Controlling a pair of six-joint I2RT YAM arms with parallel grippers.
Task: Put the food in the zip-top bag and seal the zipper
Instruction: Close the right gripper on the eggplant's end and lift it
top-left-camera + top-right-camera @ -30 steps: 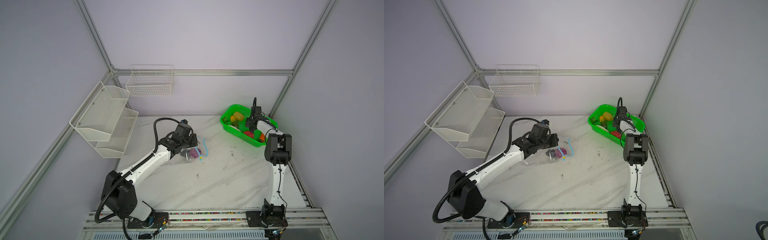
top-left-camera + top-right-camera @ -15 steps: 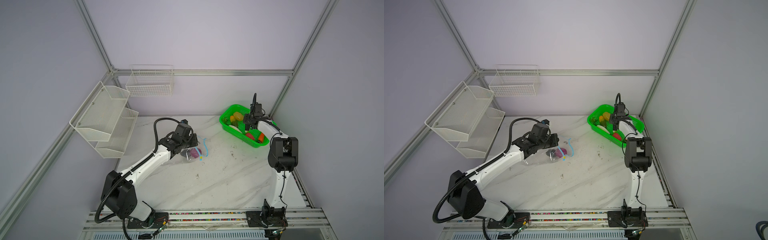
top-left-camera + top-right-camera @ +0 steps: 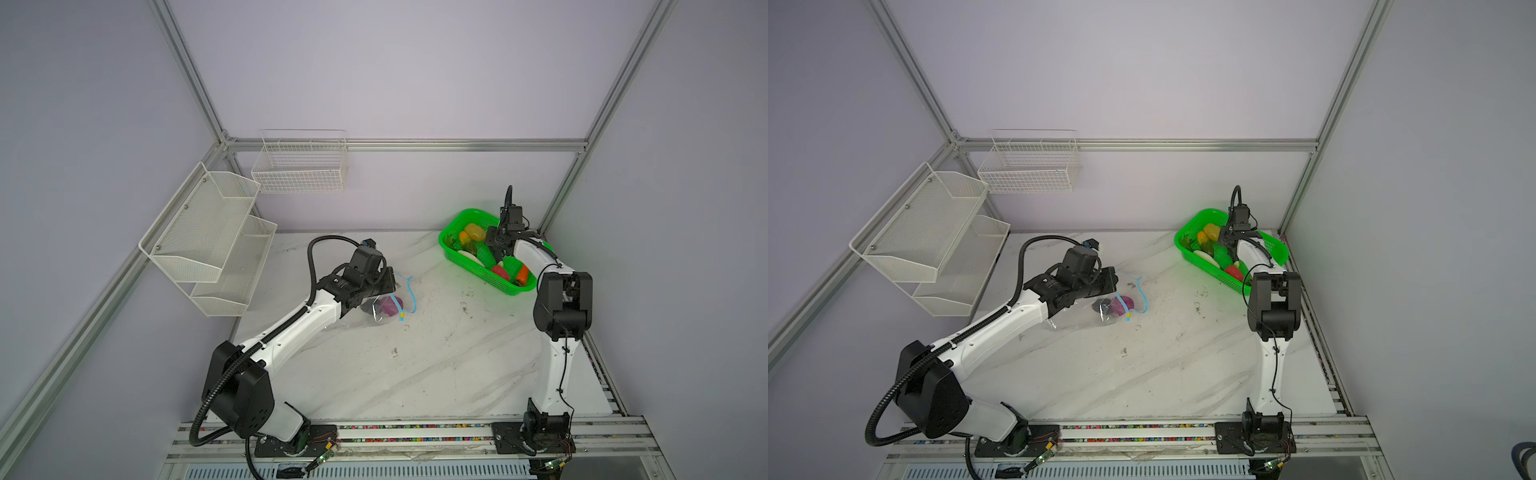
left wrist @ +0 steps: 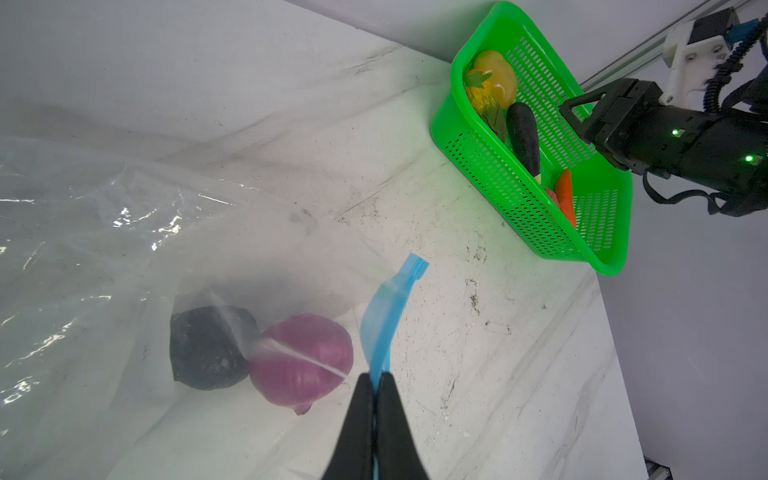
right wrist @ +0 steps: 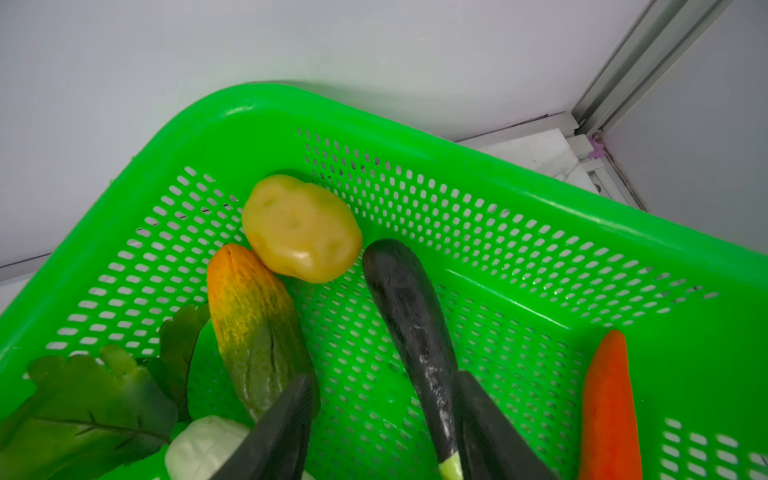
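The clear zip-top bag (image 4: 104, 232) lies on the marble table with a purple onion (image 4: 301, 365) and a dark piece (image 4: 208, 349) inside. My left gripper (image 4: 376, 378) is shut on the light-blue zipper (image 4: 388, 303), holding that edge up. In both top views the zipper (image 3: 411, 291) curls beside a yellow slider (image 3: 402, 316). My right gripper (image 5: 385, 376) is open, raised over the green basket (image 5: 498, 174). A dark eggplant (image 5: 409, 307) lies below its fingers. A yellow potato (image 5: 301, 228), an orange-green piece (image 5: 253, 316), a carrot (image 5: 606, 407), a white piece (image 5: 203, 446) and a green leaf (image 5: 83, 407) lie around it.
The green basket (image 3: 478, 257) stands at the table's back right corner, close to the wall and a frame post (image 3: 561, 199). White mesh shelves (image 3: 208, 241) hang on the left wall. A wire basket (image 3: 299, 166) hangs on the back wall.
The right arm's elbow has swung out to the right and lower, and its gripper has shifted slightly over the basket. The left arm and the bag have stayed still.
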